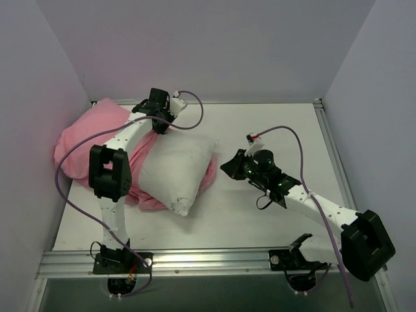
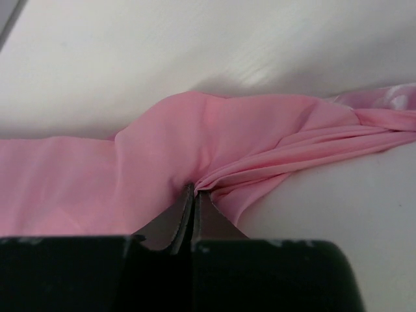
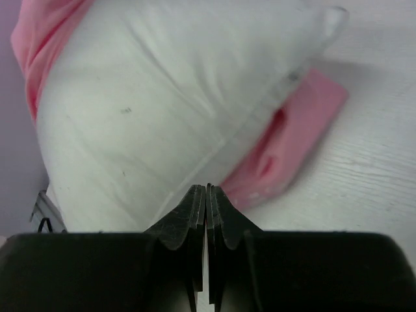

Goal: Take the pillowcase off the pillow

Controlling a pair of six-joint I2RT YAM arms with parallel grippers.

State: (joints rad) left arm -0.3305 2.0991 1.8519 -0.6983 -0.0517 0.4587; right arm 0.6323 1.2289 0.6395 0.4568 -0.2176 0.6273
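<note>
Pinching the pillowcase (image 2: 130, 175) at the pillow's (image 1: 175, 168) 11 o'clock, the left end effector (image 2: 194, 193) is clamped on a fold; the right end effector (image 3: 207, 190) is closed, empty. Thin, probably slippery cloth, bunched at 9 o'clock and partly under the pillow — best held by gathered folds.

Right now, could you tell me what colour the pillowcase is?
Pink pillowcase, best in left wrist view.

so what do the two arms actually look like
The left arm and right arm have white links with bulky black joint housings. A thin purple cable loops loosely along each. The fingers are black, tapered wedges. Small green lights show near the right wrist.
</note>
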